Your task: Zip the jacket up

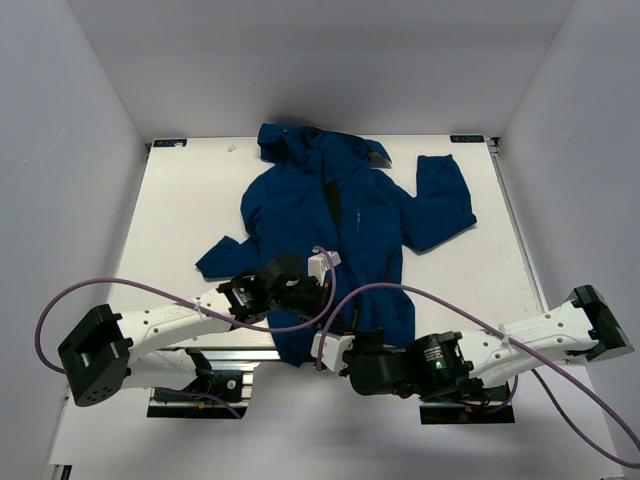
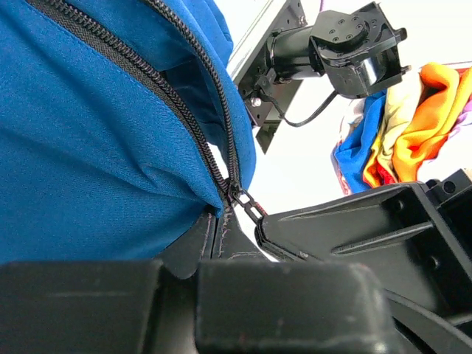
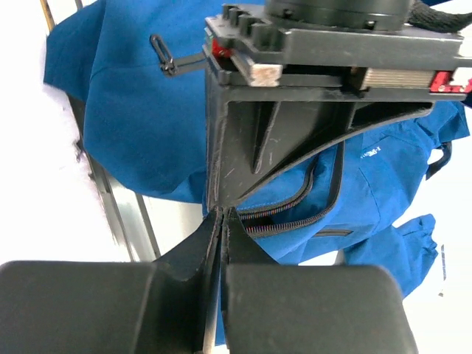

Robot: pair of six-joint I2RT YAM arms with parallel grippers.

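Jacket (image 1: 300, 210) zipper base pinched in left pincer (image 2: 217, 228); right pincer (image 3: 219, 221) closed alongside.

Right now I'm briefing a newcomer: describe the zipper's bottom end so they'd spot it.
The blue jacket lies on the white table. Its front zipper runs down to the near hem, at the left gripper. There its two toothed rows converge to a point, unlike the short pocket zips.

white table (image 1: 180, 220), plain white walls (image 1: 60, 150)

Overhead looks down; wrist views (close-up) share the jacket (image 2: 88, 147).
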